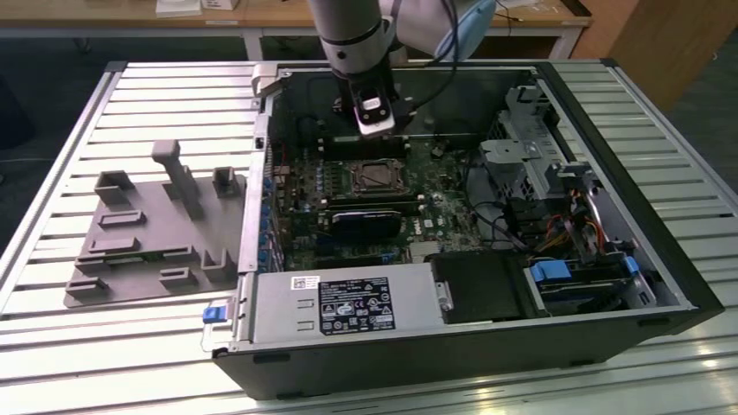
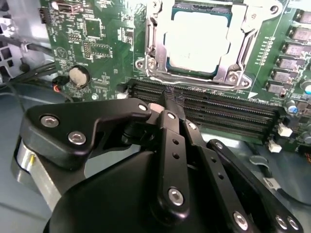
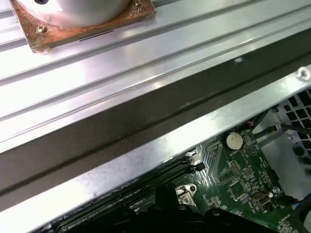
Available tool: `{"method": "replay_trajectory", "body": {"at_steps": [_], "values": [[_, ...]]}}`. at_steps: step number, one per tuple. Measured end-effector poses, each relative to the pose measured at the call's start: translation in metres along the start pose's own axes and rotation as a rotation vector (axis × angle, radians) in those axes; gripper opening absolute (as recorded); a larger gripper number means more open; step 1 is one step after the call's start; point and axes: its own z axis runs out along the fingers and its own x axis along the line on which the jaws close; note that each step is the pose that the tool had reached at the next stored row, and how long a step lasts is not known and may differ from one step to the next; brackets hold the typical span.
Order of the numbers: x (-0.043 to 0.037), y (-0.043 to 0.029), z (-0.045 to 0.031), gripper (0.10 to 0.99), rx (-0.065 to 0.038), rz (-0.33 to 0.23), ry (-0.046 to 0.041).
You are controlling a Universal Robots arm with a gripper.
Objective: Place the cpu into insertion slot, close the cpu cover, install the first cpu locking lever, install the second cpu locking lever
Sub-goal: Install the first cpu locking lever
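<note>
Exterior view: the arm (image 1: 352, 35) is seen reaching into the open computer case (image 1: 461, 354) on the worktop (image 1: 150, 95), with its jaws near the socket (image 1: 375, 175).

Second wrist view: the cpu (image 2: 197, 41) is seen seated in its slot, and the cpu cover (image 2: 241, 39) lies down around it. The jaws are together, clamped on nothing, over the memory slots (image 2: 228, 109). Placing and closing are judged done. Whether either locking lever is latched cannot be told.

First wrist view: the case rim (image 3: 194, 131) and the green board (image 3: 238, 170) are shown.
</note>
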Motion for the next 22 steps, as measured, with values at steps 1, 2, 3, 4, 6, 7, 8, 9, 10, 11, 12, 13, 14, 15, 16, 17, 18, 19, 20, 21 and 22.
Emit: {"method": "replay_trajectory", "body": {"at_steps": [1, 2, 3, 4, 6, 7, 8, 9, 10, 11, 12, 13, 14, 15, 16, 17, 18, 19, 20, 21, 22], "values": [[-0.0002, 0.0003, -0.0012, 0.102, 0.000, 0.000, 0.0000], [-0.0003, 0.0004, -0.0018, 0.102, 0.000, 0.000, 0.0000], [-0.0003, 0.0004, -0.0017, 0.102, 0.000, 0.000, -0.0001], [-0.0003, 0.0004, -0.0017, 0.102, 0.000, 0.000, 0.0000], [-0.0003, 0.0004, -0.0017, 0.102, 0.000, 0.000, -0.0001], [-0.0004, 0.0004, -0.0017, 0.102, 0.000, 0.000, -0.0001], [-0.0004, 0.0004, -0.0018, 0.102, 0.005, -0.001, -0.0026], [-0.0004, 0.0004, -0.0018, 0.102, 0.016, -0.004, -0.0070], [-0.0004, 0.0004, -0.0017, 0.102, 0.028, -0.007, -0.0104], [-0.0007, 0.0005, -0.0018, 0.102, 0.044, -0.011, -0.0126], [-0.0011, 0.0008, -0.0016, 0.102, 0.060, -0.015, -0.0134], [-0.0017, 0.0011, -0.0013, 0.102, 0.073, -0.017, -0.0132], [-0.0023, 0.0013, -0.0012, 0.102, 0.087, -0.020, -0.0125], [-0.0030, 0.0017, -0.0009, 0.102, 0.099, -0.022, -0.0109], [-0.0039, 0.0020, -0.0007, 0.102, 0.111, -0.024, -0.0076], [-0.0049, 0.0025, -0.0004, 0.102, 0.123, -0.025, -0.0019], [-0.0060, 0.0030, 0.0000, 0.102, 0.134, -0.026, 0.0056], [-0.0072, 0.0035, 0.0004, 0.102, 0.144, -0.027, 0.0132], [-0.0083, 0.0039, 0.0008, 0.102, 0.155, -0.028, 0.0212], [-0.0094, 0.0042, 0.0013, 0.102, 0.163, -0.029, 0.0288], [-0.0104, 0.0044, 0.0020, 0.102, 0.169, -0.030, 0.0363]]}}
